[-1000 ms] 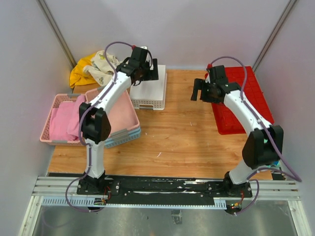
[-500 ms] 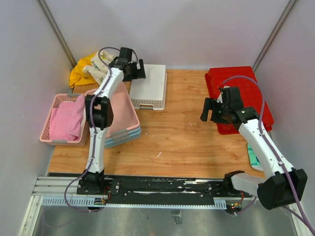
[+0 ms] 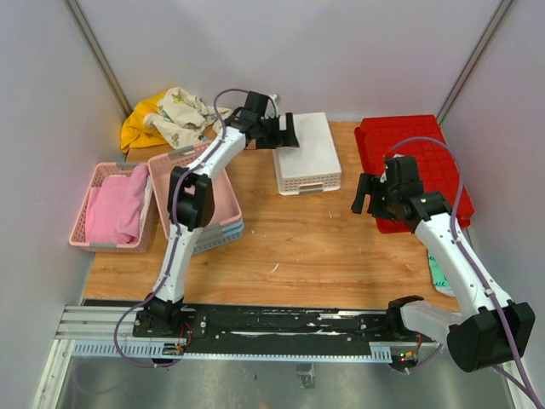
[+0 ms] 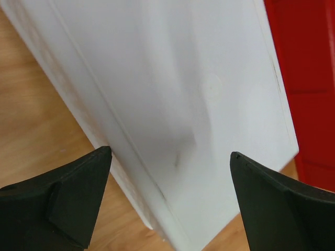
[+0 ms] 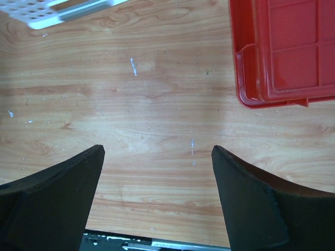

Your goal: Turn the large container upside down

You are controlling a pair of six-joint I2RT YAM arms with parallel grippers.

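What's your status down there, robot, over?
Both open: left fingers over white basket, right fingers over table. Large container ribbed side up, far right, not gripped. Nothing blocking it.

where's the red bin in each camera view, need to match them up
Top external: the large container sits at the table's far right, ribbed grid showing.
Left wrist: the large container is a red strip along the right edge.
Right wrist: its corner fills the upper right.
Shared landmark: the white basket.
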